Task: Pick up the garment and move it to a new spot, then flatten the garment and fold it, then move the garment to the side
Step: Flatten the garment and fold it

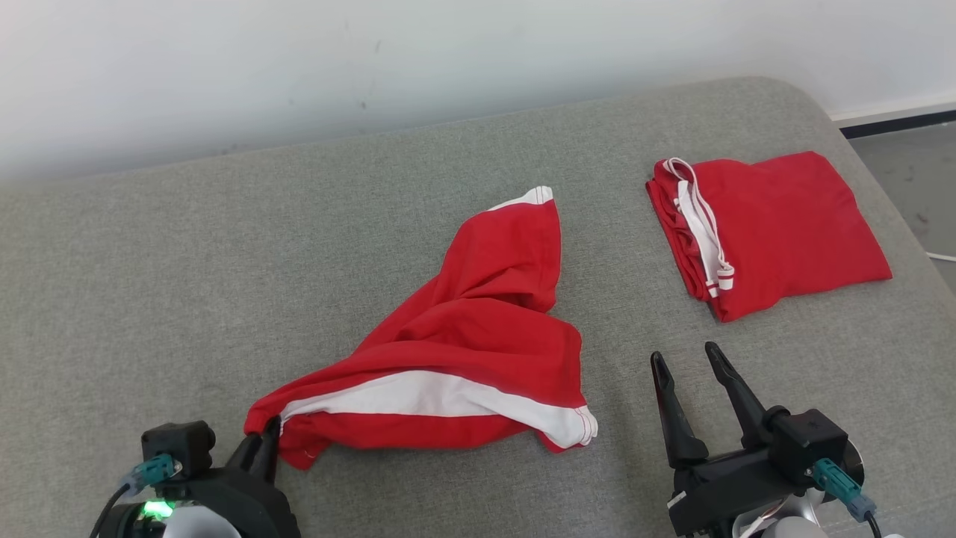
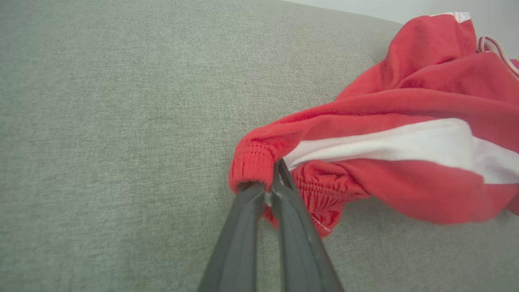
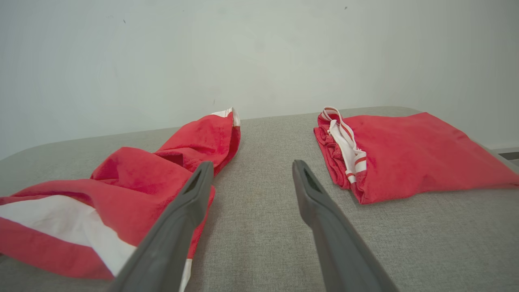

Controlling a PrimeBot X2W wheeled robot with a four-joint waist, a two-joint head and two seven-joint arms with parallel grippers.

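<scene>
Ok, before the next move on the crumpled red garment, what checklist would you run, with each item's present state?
1. The left gripper is shut on the crumpled garment at its waistband: ok.
2. The right gripper is open and holds nothing: ok.
3. The crumpled garment lies flat: not ok, bunched and twisted.
4. The folded garment lies apart from the crumpled one: ok.
5. How many layers the left gripper pinches: cannot tell.
</scene>
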